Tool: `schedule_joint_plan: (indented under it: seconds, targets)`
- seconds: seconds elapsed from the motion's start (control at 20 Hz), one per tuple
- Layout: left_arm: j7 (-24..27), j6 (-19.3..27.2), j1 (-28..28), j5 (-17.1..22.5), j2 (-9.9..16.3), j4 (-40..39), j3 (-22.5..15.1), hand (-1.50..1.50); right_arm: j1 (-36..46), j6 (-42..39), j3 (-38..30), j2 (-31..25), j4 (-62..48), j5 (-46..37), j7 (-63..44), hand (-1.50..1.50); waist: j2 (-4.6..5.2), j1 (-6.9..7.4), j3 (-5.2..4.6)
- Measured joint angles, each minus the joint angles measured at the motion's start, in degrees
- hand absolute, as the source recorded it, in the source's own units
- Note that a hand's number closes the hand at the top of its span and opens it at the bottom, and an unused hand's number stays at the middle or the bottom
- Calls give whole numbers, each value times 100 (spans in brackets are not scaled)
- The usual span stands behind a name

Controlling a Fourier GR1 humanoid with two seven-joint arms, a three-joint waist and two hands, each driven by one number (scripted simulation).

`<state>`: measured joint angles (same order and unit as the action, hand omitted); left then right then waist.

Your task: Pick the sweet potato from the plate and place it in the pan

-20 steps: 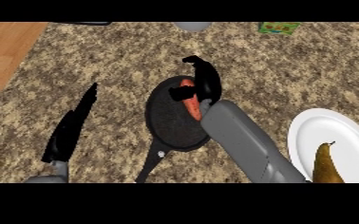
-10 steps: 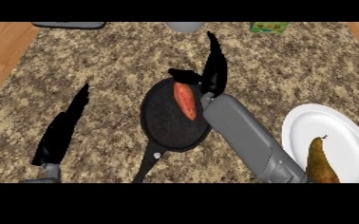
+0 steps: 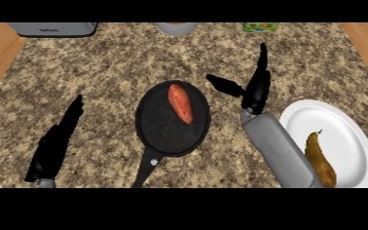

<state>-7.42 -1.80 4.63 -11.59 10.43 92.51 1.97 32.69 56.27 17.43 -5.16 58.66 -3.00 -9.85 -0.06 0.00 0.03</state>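
Head view: granite counter [image 3: 129,68].
Sweet potato [image 3: 179,103]: lying in the black pan [image 3: 161,136], toward its far side.
Right hand [image 3: 255,90]: just right of the pan, fingers straight, thumb spread, holding nothing.
Left hand [image 3: 56,143]: open, resting at left.
Plate [image 3: 309,119]: white, carries 1 pear [image 3: 321,160].

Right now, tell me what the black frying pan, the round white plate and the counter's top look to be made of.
Black frying pan: likely dark coated metal or cast iron; its inside is matt and finely speckled, with no gloss. Round white plate: probably glazed ceramic; smooth, plain white with a soft sheen. Counter's top: looks like polished granite, mottled brown, tan and black, though a laminate could look alike.
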Motion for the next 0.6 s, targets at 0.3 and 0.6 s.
schedule_joint_plan:
  seconds: [0.3,0.6]
  targets:
    - [-178,17,-57,-5,0,64,78,0,-1499,-456,-54,-928,1610,84,188,-150,-22,-93,-3]
    - [-158,-68,-42,23,47,77,164,0,-2858,-1143,-591,-1729,2877,518,546,-150,-14,-76,-4]
